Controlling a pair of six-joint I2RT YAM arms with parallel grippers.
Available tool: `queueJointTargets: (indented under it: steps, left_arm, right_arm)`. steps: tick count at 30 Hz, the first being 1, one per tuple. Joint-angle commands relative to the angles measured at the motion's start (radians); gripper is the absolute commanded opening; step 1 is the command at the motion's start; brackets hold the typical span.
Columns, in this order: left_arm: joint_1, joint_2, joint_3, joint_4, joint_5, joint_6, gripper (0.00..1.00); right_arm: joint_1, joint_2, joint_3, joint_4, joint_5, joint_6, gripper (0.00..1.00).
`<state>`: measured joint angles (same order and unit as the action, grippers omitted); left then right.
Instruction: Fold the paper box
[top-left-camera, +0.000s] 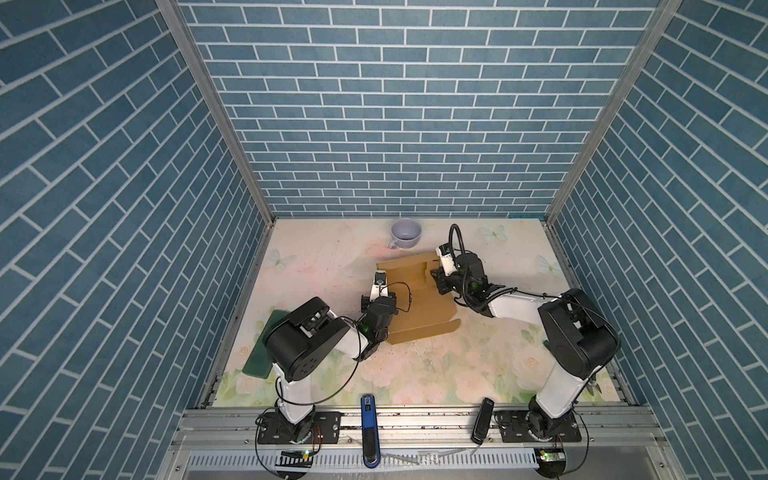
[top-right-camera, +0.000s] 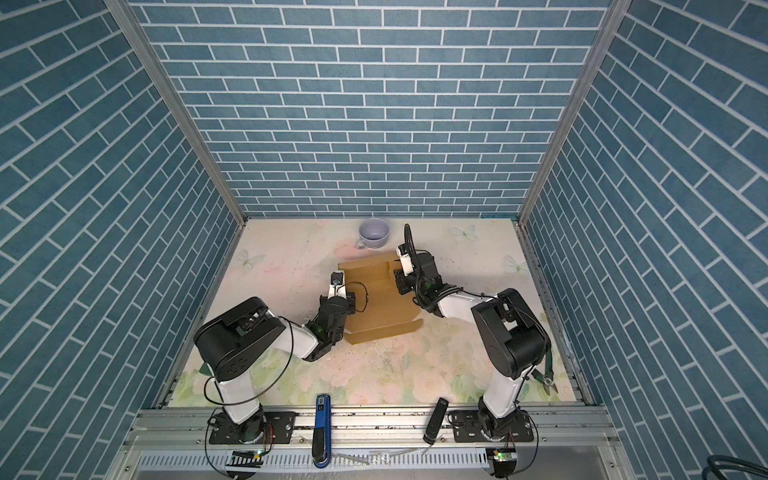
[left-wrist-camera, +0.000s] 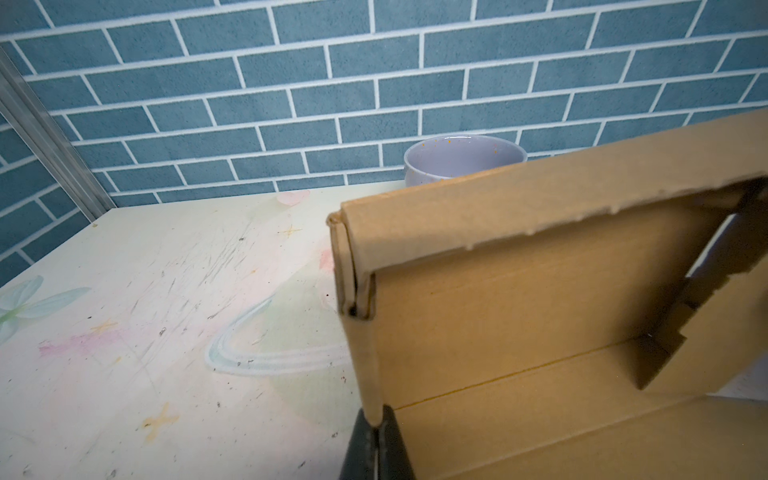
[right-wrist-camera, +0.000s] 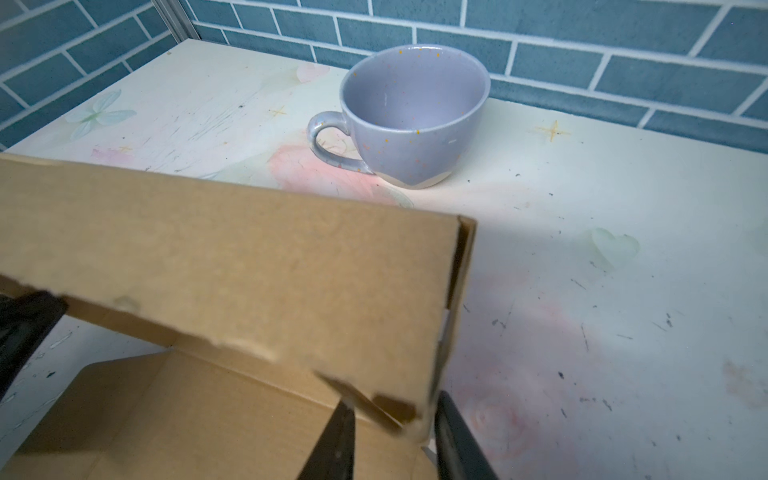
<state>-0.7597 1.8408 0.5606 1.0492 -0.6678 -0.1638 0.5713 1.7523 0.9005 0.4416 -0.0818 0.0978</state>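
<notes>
We saw the floral table (top-left-camera: 478, 365) walled in by blue brick panels on three sides, with wide bare room in front of the work and along its right side. The paper box (top-left-camera: 419, 307) sat a little behind the middle of the table, between the two arms, still open on top. Its back wall (left-wrist-camera: 540, 216) stood raised with the upper edge folded over, its left side wall (left-wrist-camera: 365, 353) stood upright, and a front flap (top-right-camera: 386, 330) lay out toward the near edge.

A dark green board (top-left-camera: 259, 349) lay flat at the table's left edge, partly hidden under the left arm and well apart from the box. The lilac mug (right-wrist-camera: 415, 120) stood upright near the rear wall, just behind the box's back wall but not touching it, which left only a narrow strip of room there.

The left gripper (left-wrist-camera: 376, 432) was pressed together on the top edge of the left side wall, pinching the thin cardboard. The right gripper (right-wrist-camera: 395, 436) had its fingers (right-wrist-camera: 457, 440) partly spread, one on each side of the box's right-hand corner. They did not squeeze the cardboard but only straddled it
</notes>
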Motion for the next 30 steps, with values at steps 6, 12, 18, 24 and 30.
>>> queueJointTargets:
  steps: [6, 12, 18, 24, 30]
  left_arm:
    - [-0.004, 0.043, -0.015, -0.100, 0.083, 0.016, 0.00]
    - [-0.004, 0.041, -0.016, -0.097, 0.088, 0.018, 0.00]
    - [-0.004, 0.043, -0.014, -0.097, 0.092, 0.021, 0.00]
    - [-0.005, 0.041, -0.015, -0.097, 0.090, 0.024, 0.00]
    - [-0.004, 0.040, -0.018, -0.095, 0.087, 0.024, 0.00]
  right_arm:
    - [0.010, -0.042, -0.022, 0.085, -0.012, -0.086, 0.40]
    - [0.011, -0.026, 0.002, 0.073, -0.038, -0.097, 0.41]
    - [0.010, -0.010, 0.013, 0.079, -0.055, -0.102, 0.42]
    - [0.000, -0.001, -0.009, 0.142, -0.078, -0.109, 0.47]
    - [-0.018, 0.016, -0.012, 0.183, -0.112, -0.109, 0.48]
